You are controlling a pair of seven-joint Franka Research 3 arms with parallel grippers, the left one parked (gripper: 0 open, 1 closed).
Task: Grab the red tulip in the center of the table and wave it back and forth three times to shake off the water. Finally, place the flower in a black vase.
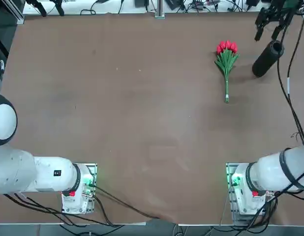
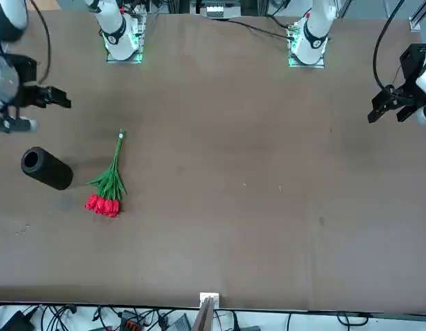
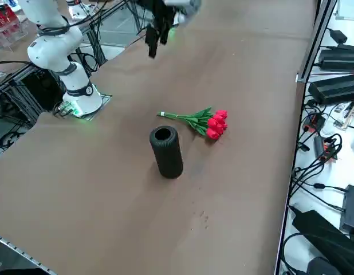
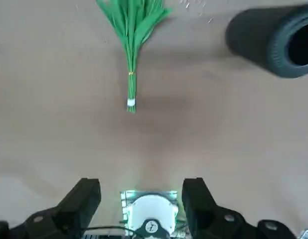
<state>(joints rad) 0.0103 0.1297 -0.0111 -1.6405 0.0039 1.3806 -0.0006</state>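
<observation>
- I have the right gripper (image 3: 157, 48) hanging over the right part of the table (image 1: 132, 113), its 2 fingers pointing down in the right side view
- Those 2 fingers (image 4: 89, 199) are open, spread wide apart, and they stand apart from both the flower and the vase
- My right arm (image 1: 285, 169) runs from its base mount (image 1: 233, 184) out past the right edge of the top view, and the gripper shows again in that view's upper right corner
- In the wrist view I see the base mount in the space between the 2 fingers
- I find the red tulip (image 1: 226, 66) lying flat on the table, right of its centre, towards the far edge; the red buds face away from the arm bases and the bundled green stem points back towards them
- I see the black vase (image 3: 166, 154) upright, mouth up, just beside the tulip on its right, not touching it
</observation>
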